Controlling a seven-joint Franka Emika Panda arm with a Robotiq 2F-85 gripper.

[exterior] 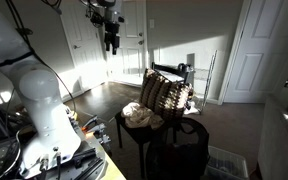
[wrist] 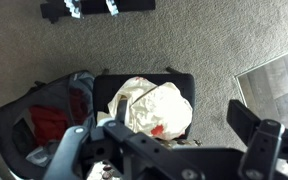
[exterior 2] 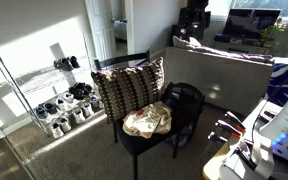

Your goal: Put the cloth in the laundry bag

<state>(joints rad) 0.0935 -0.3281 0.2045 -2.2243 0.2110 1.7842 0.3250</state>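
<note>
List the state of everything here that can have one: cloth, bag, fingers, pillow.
cloth: crumpled on the chair seat, not in the bag.
laundry bag: mouth open, beside the chair, something red inside.
gripper: fingers spread open, holding nothing, above the chair.
pillow: upright against the chair back.

From well above, my wrist camera looks straight down on the chair (wrist: pixel 104 95); both exterior views face its front from mid-room, seemingly at differing angles.
</note>
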